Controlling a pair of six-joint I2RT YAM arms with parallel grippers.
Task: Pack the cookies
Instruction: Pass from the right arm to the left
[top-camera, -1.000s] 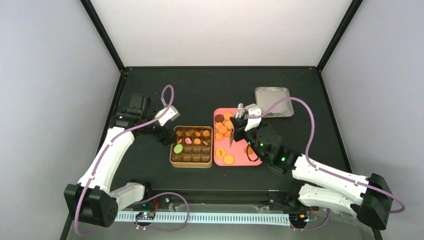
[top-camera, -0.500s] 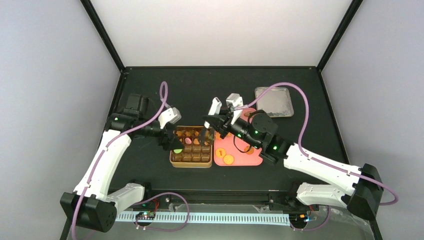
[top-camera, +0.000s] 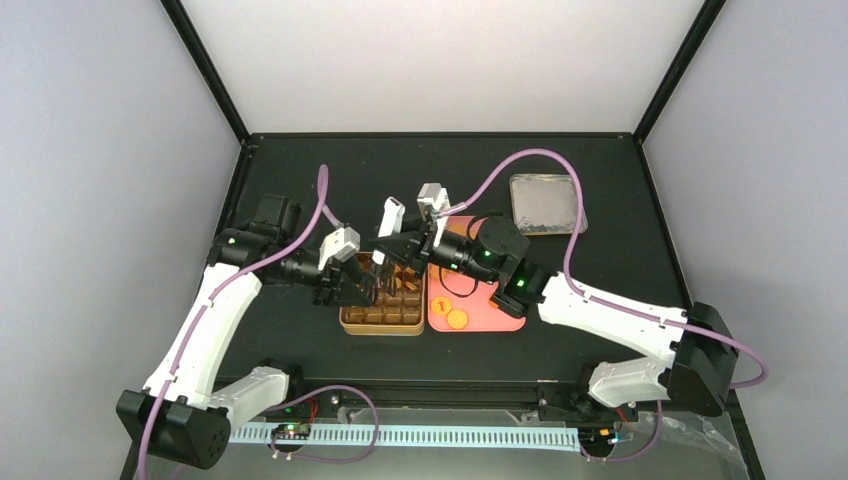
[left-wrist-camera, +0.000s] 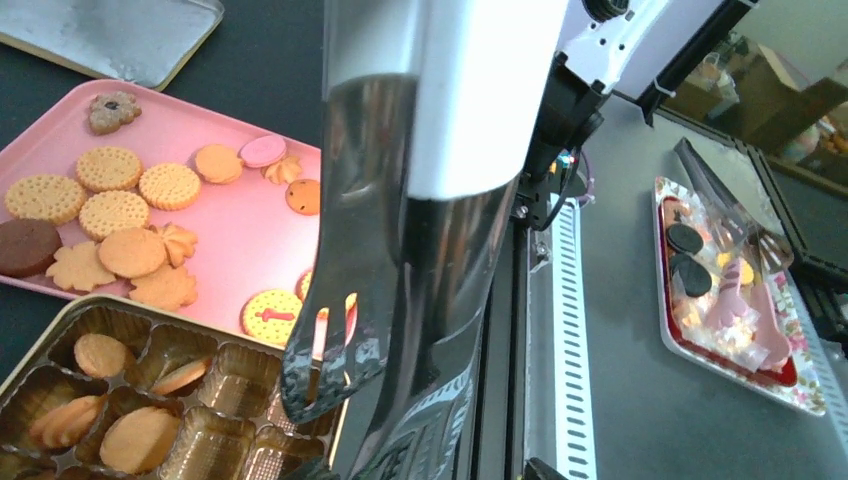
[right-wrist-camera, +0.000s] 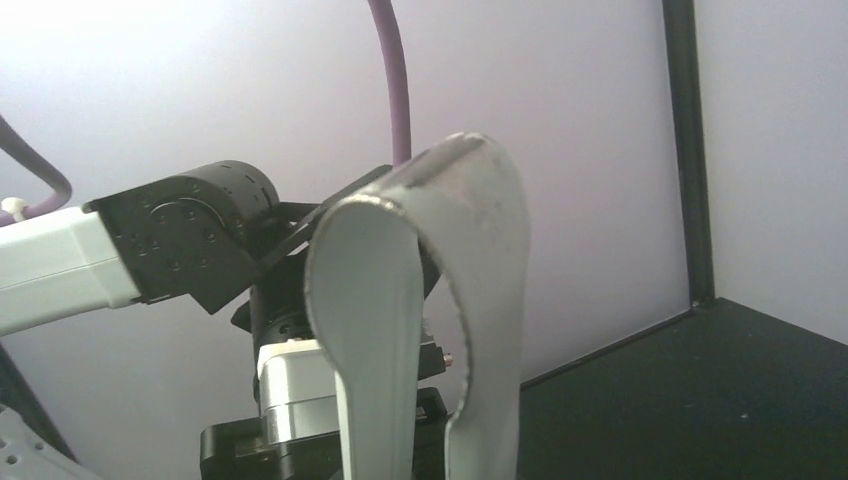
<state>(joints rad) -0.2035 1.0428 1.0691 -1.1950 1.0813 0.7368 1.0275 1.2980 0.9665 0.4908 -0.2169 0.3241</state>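
Observation:
Several cookies (left-wrist-camera: 110, 215) lie on the pink tray (left-wrist-camera: 240, 230); two round ones (top-camera: 457, 319) show in the top view. A few cookies (left-wrist-camera: 140, 438) sit in the brown compartments of the gold tin (left-wrist-camera: 215, 440). My right gripper (top-camera: 412, 228) is shut on the metal tongs (right-wrist-camera: 420, 300) and holds them over the tin (top-camera: 380, 322). I see no cookie between the blades. My left gripper (top-camera: 350, 285) hovers over the tin's left part, jaws apart. The slotted tongs head (left-wrist-camera: 330, 370) fills its view.
A silver lid (top-camera: 545, 203) lies at the back right of the black table. Beyond the table's near edge, a patterned tray (left-wrist-camera: 730, 290) holds dark and pink pieces. The two arms cross close together above the tin.
My right arm has swung left with the tongs, from above the pink tray to above the tin. My left gripper has moved right, from beside the tin to over it.

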